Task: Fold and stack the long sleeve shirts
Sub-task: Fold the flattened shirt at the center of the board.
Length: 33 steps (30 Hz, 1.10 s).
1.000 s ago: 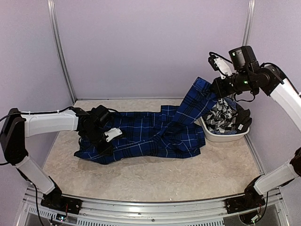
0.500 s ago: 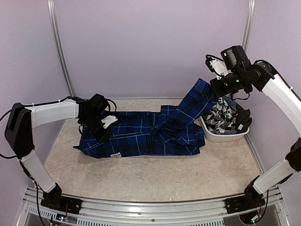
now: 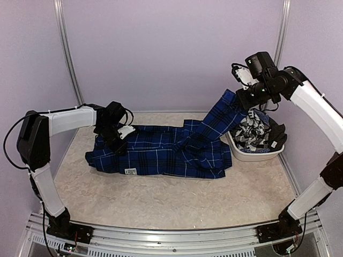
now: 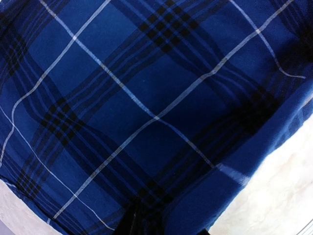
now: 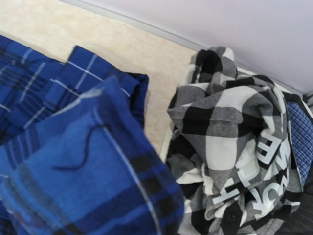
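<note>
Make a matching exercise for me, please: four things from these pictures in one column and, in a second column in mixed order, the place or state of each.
Column one
1. blue shirt
2. checked shirt
3. white tub
4. right gripper

Column two
A. stands at the right side of the table
B. raised above the table, shut on one end of the blue shirt
C. lies crumpled inside the white tub
D. spread across the table, with one end lifted

Pairs: 1-D, 2-C, 3-A, 4-B

Unreadable white lettering on checked shirt [image 5: 222, 132]
</note>
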Each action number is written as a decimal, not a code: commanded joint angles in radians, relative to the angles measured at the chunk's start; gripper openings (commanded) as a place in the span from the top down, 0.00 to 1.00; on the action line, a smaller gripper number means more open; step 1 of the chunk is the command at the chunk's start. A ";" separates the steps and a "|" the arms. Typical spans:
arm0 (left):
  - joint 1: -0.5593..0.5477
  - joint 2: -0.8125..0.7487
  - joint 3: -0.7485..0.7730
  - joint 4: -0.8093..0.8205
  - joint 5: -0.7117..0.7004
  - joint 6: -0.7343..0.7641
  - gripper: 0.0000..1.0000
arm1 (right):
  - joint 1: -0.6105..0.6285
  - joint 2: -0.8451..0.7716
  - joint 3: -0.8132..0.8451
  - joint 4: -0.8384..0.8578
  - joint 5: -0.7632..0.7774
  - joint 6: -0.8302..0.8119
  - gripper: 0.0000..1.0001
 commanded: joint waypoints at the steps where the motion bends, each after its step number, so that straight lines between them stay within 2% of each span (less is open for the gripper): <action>1: 0.031 0.006 0.019 0.005 -0.042 -0.005 0.73 | -0.019 0.037 0.039 0.034 0.039 -0.009 1.00; 3: 0.033 0.004 0.012 0.019 -0.060 -0.007 0.64 | -0.021 0.056 0.047 0.030 0.053 -0.009 1.00; 10: 0.041 -0.002 -0.032 0.064 -0.174 -0.029 0.45 | -0.029 0.101 0.085 0.006 0.130 -0.007 1.00; 15: 0.044 -0.005 -0.058 0.106 -0.280 -0.050 0.33 | -0.030 0.117 0.122 0.001 0.122 -0.010 1.00; 20: 0.044 -0.002 -0.064 0.154 -0.372 -0.075 0.25 | -0.030 0.120 0.132 0.024 0.054 -0.027 1.00; 23: 0.042 0.003 -0.059 0.173 -0.427 -0.090 0.16 | -0.029 0.117 0.123 0.044 -0.018 -0.035 1.00; 27: 0.041 0.007 -0.061 0.215 -0.491 -0.099 0.11 | -0.027 0.117 0.095 0.077 -0.125 -0.041 1.00; 33: 0.041 0.012 -0.064 0.226 -0.590 -0.127 0.06 | -0.027 0.125 0.076 0.086 -0.093 -0.034 1.00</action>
